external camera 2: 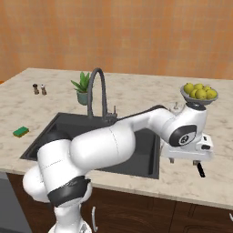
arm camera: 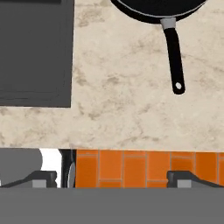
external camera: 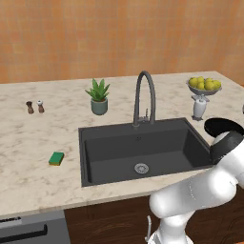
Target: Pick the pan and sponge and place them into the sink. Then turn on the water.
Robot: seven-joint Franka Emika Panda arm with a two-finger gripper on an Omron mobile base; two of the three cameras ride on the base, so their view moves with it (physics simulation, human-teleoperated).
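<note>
Hovering hand (arm camera: 112, 178) released above pan (arm camera: 174, 61) handle at table's right front edge beside sink (external camera: 143, 152), readying grasp.

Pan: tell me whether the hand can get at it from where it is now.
Probably yes. The hand hangs open over the counter right of the sink, and the pan lies just ahead with its handle pointing toward the hand. Only bare counter lies between them in the hand view.
</note>
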